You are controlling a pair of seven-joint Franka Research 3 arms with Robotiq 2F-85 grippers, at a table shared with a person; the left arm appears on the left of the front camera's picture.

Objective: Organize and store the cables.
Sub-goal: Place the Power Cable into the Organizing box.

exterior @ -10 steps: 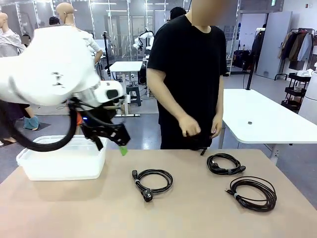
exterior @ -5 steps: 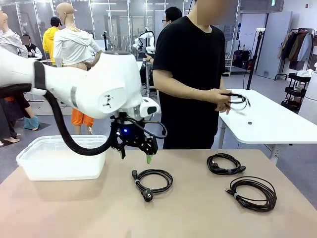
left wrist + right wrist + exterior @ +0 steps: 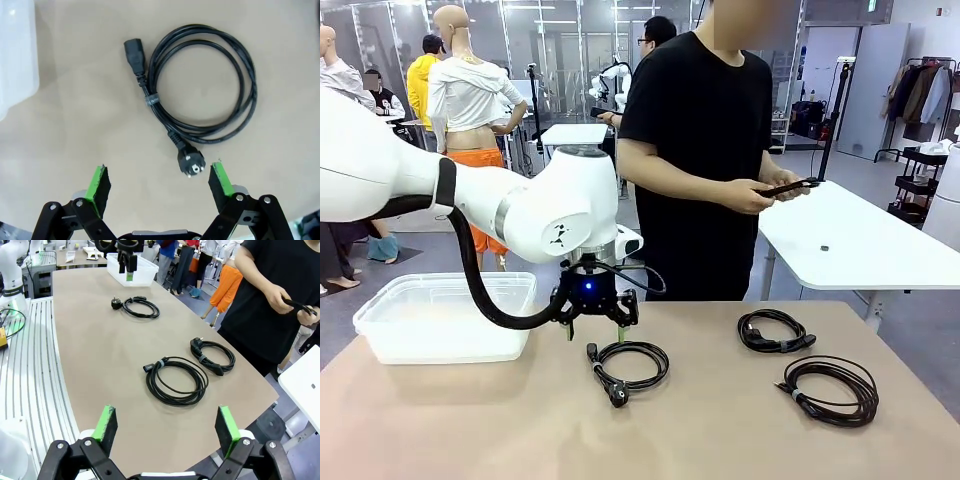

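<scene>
Tan tabletop [image 3: 720,440] lies bare around three well-separated cables [image 3: 618,394], bin [image 3: 450,335] near left edge.

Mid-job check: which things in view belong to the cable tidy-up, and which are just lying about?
Job: middle cable; far right cable; near right cable; cable in the person's hands; clear bin, likely the storage.
Lying about: white side table; small dark object on it.
</scene>
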